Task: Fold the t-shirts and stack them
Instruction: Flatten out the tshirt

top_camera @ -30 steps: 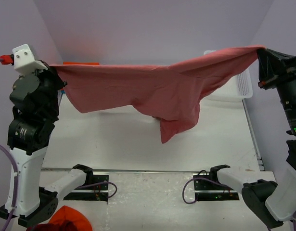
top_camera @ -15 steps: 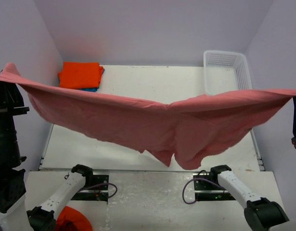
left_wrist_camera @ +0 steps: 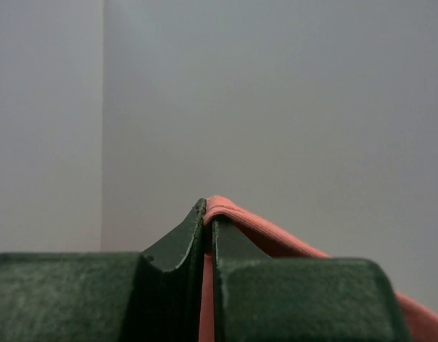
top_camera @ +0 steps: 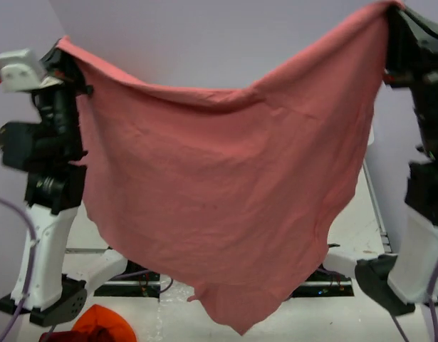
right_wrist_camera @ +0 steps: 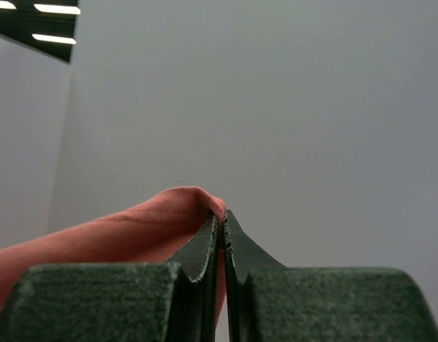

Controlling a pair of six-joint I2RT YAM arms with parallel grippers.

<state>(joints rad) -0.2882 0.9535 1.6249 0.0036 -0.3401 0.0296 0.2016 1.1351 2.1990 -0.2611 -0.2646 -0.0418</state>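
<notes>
Now the salmon-red t-shirt hangs spread wide, high above the worktop. The left gripper and right gripper are each pinched tight on a top corner, possibly the hem. Soft, light, floppy cloth; grip it by corners.

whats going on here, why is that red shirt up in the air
Two robot arms hold a salmon-red t-shirt up between them. The left gripper is shut on one top corner and the right gripper on the other, so the cloth hangs as a wide sheet, not yet folded. An orange cloth lies near the left arm's base.
</notes>
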